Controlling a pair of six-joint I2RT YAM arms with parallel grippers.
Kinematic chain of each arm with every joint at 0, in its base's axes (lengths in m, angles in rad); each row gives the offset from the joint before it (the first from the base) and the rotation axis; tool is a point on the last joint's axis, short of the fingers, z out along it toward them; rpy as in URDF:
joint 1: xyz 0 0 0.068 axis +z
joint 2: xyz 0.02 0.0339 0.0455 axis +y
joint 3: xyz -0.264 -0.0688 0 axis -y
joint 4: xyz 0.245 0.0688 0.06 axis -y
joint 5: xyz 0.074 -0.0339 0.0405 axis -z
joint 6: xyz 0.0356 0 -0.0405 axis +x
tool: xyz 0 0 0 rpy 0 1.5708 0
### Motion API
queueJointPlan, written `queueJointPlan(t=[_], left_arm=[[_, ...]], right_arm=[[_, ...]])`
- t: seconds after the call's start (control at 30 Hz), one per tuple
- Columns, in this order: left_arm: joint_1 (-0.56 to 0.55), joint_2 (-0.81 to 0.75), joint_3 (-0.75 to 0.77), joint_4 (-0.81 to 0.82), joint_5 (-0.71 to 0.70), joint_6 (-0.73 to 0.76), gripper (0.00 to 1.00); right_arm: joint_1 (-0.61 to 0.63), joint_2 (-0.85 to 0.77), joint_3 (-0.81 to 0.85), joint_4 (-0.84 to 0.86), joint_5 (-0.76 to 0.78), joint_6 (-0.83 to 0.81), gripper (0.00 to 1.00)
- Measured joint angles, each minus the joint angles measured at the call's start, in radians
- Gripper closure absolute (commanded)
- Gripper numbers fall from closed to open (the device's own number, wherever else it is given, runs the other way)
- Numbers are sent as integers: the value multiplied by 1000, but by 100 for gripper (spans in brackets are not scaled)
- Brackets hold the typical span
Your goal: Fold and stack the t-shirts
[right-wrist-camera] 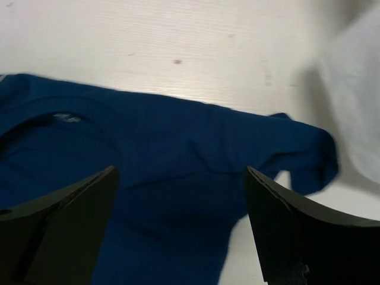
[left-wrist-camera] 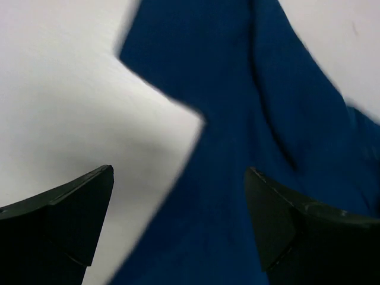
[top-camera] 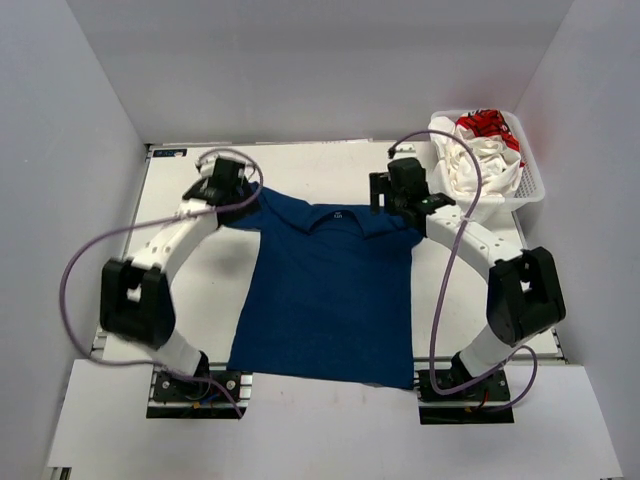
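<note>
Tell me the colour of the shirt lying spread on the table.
The shirt is plain royal blue; clearest in the top external view.

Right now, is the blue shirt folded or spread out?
Spread out: the blue shirt lies flat on the table, collar showing, with no fold across its body.

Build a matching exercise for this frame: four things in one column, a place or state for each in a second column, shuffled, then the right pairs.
Column one:
1. blue t-shirt
2. white t-shirt
3. basket
4. left gripper

Column two:
a. at the far right corner of the table
b. open, above a blue sleeve
c. spread flat in the middle of the table
d. bunched up inside the basket

Pairs: 1-c; 2-d; 3-a; 4-b
</note>
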Motion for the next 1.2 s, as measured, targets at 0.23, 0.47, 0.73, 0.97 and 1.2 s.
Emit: queueJointPlan(t=[0.23, 0.47, 0.73, 0.97, 1.2], left_arm=[[-93, -215, -508, 285, 503, -25, 0], [-229, -193, -610, 348, 636, -77, 0], [-228, 64, -317, 174, 531, -116, 0], [-134, 312, 23, 40, 286, -40, 0], [-29, 724, 657, -45, 185, 116, 0]], right_arm=[[1, 202, 138, 15, -259, -6, 10], [4, 347, 177, 19, -314, 33, 10], [-11, 332, 45, 51, -196, 127, 10], [-21, 172, -176, 113, -175, 242, 10], [112, -135, -492, 124, -262, 293, 10]])
